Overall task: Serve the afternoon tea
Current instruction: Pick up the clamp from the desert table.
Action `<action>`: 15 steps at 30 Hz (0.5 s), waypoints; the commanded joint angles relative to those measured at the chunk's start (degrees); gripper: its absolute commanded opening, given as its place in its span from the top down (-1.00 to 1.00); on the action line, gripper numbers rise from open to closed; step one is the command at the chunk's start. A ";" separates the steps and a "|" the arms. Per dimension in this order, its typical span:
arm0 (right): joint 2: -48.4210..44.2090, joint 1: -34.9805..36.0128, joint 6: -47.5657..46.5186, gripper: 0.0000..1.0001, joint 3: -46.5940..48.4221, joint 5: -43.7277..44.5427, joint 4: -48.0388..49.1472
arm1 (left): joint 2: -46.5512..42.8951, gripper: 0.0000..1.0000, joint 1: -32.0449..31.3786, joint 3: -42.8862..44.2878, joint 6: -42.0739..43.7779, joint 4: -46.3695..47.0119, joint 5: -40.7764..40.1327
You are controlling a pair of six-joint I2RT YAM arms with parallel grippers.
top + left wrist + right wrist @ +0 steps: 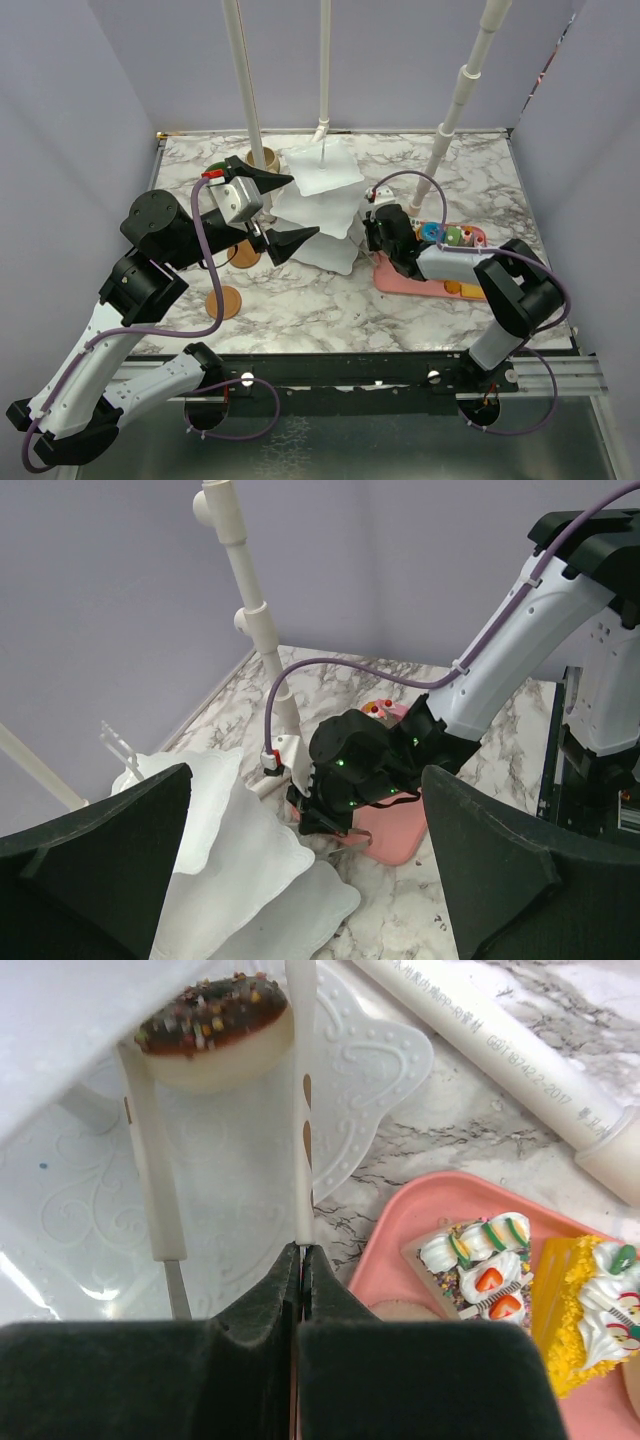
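White tiered stand (325, 215) at table centre, the left gripper (302, 207) hovering spread open at its left side. The right gripper (300, 1250), fingers clenched on white-tipped tongs, reaches in at the lowest plate (370, 1070). The chocolate doughnut (215, 1025) appears to rest there between the tongs' white tips (300, 1110) — judged placed, so the retreat should run low and straight, clear of the plate rims

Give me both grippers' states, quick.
Left gripper: jaws open, holding nothing.
Right gripper: jaws shut on white-tipped tongs.
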 commanded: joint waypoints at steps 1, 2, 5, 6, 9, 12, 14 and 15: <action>-3.09 -0.17 -1.75 0.99 -0.38 -0.25 -1.20 | 0.09 -0.94 -0.14 0.71 0.46 -0.43 1.60; -3.64 -0.17 -1.70 0.99 -0.90 -0.79 -1.11 | 0.25 -0.94 -0.15 0.75 0.46 -0.40 1.66; -5.10 -0.17 -0.70 0.99 -1.96 -1.83 -1.80 | 0.23 -0.94 -0.15 0.84 0.53 -0.35 1.79; -5.37 -0.17 -0.50 0.99 -2.01 -2.13 -2.48 | 0.24 -0.94 -0.14 0.85 0.53 -0.41 1.79; -5.33 -0.15 0.15 0.99 -2.02 -2.41 -5.04 | 0.36 -0.94 -0.15 0.86 0.41 -0.41 1.88; -5.86 -0.08 1.17 0.99 -2.36 -2.29 -7.14 | 0.30 -0.94 -0.15 0.98 0.30 -0.38 1.96; -7.24 -0.02 1.92 0.99 -3.16 -2.37 -7.61 | 0.24 -0.94 -0.15 0.92 0.30 -0.40 1.95; -8.07 0.00 2.20 0.99 -3.66 -2.38 -7.82 | 0.27 -0.93 -0.15 0.93 0.28 -0.42 1.94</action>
